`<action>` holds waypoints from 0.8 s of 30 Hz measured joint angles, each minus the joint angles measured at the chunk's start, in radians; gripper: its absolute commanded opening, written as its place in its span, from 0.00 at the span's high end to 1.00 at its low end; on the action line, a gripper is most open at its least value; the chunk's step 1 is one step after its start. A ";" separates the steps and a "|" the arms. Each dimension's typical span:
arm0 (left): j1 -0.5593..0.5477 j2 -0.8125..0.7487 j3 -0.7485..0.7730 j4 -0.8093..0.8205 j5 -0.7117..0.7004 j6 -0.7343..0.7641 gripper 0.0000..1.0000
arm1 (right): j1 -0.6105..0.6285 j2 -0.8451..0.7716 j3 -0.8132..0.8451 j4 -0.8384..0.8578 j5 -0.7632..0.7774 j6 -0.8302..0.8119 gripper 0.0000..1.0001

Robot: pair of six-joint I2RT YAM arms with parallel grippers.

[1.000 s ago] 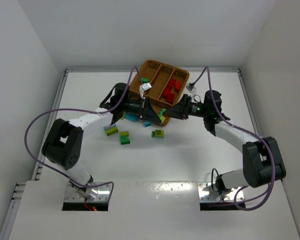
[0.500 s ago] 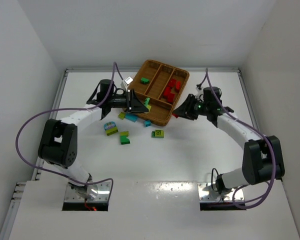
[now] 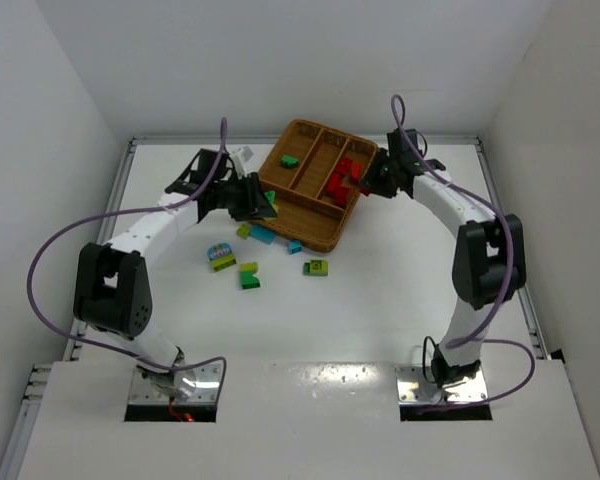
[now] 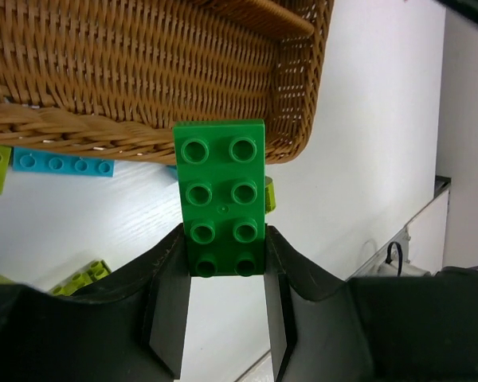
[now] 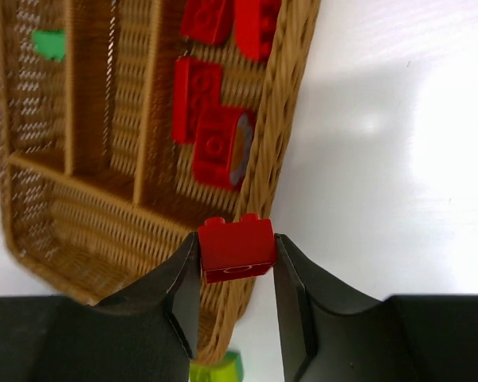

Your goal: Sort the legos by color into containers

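left gripper (image 4: 225,248): you've got it clamped on the green brick (image 4: 223,195), held by one end, jaws partway in
green brick position: off the table, just outside the tray (image 4: 103,72) wall, not over any compartment yet
right gripper (image 5: 237,243): pinching a red brick (image 5: 236,250) by its sides
red brick position: above the tray's rim on the side of the red compartment (image 3: 352,160), not dropped
done: several red bricks (image 3: 342,178) lie in that end compartment; one small green piece (image 3: 290,160) in the far end compartment
middle compartment (image 3: 315,165): no brick that I can see
left on table: a blue brick (image 3: 263,236), a lime brick (image 3: 317,267), plus a few more lime, green and blue ones near the tray
progress: roughly halfway, I'd say. You need both releases, then the loose pile; lime and blue not started
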 measured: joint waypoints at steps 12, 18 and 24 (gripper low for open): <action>0.001 0.000 -0.011 -0.030 -0.004 0.022 1.00 | 0.025 0.246 0.285 -0.078 0.062 -0.045 0.82; 0.001 0.000 -0.011 -0.030 0.012 0.022 1.00 | 0.033 0.375 0.455 -0.109 0.050 -0.043 0.17; 0.001 0.000 -0.014 -0.030 0.057 0.040 1.00 | 0.058 0.356 0.424 -0.085 0.047 -0.056 0.22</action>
